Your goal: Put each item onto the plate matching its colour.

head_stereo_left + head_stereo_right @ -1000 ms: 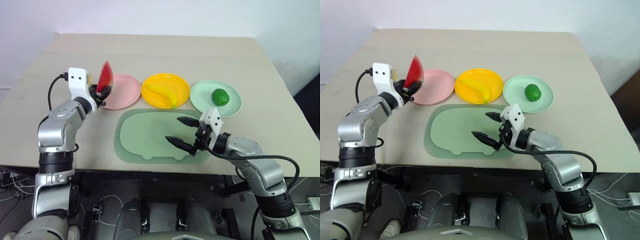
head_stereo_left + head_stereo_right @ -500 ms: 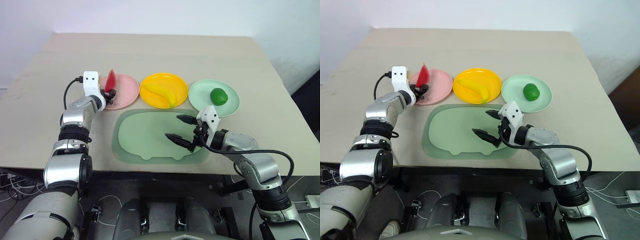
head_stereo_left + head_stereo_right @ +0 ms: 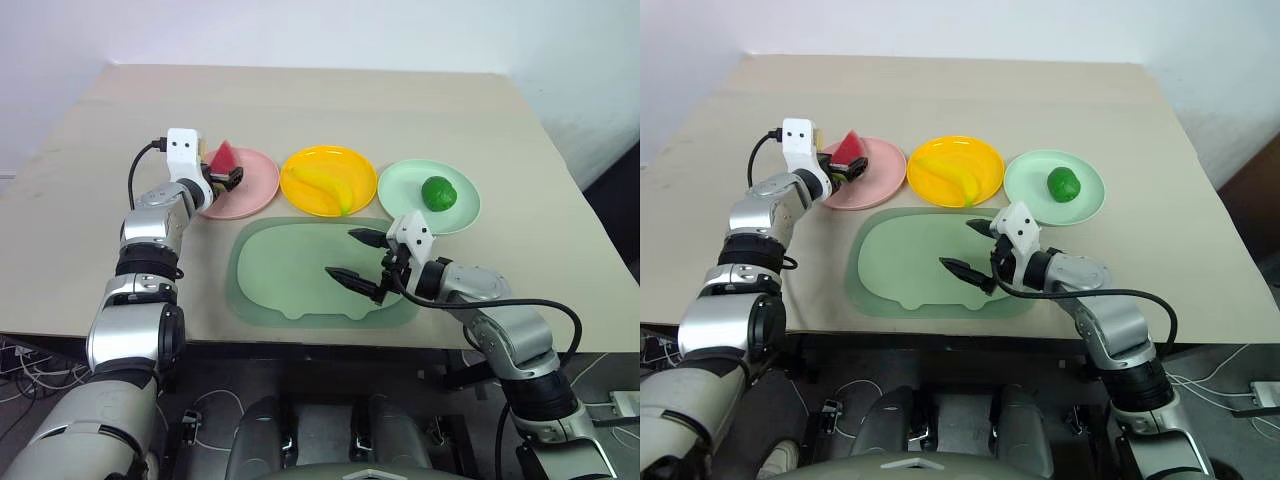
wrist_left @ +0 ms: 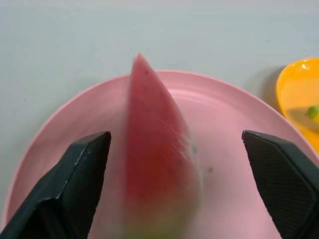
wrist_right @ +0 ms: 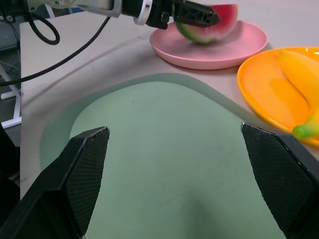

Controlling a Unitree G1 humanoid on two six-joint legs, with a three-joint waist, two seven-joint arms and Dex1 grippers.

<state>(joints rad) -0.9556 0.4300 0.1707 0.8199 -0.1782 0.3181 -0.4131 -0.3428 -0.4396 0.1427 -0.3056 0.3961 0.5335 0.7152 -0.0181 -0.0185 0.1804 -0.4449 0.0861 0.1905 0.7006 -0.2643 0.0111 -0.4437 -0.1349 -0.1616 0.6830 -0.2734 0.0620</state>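
The red watermelon wedge [image 3: 222, 156] with its green rind stands on the pink plate [image 3: 252, 187], at its left side. My left gripper [image 3: 226, 178] is open just beside it; in the left wrist view its fingers [image 4: 75, 189] stand wide on either side of the wedge [image 4: 154, 164] without gripping it. The yellow banana [image 3: 322, 185] lies on the yellow plate [image 3: 352, 166]. The small dark green fruit [image 3: 438, 192] sits on the mint plate [image 3: 408, 200]. My right gripper [image 3: 356, 257] hangs open and empty over the pale green tray [image 3: 290, 270].
The large rounded tray lies in front of the three plates, near the table's front edge [image 3: 300, 335]. Bare tabletop stretches behind the plates and to both sides. A black cable [image 3: 135, 170] loops off my left wrist.
My left arm carried the wedge forward and down over the pink plate, then opened its jaws; the wedge now rests on the plate. My right arm stayed put.
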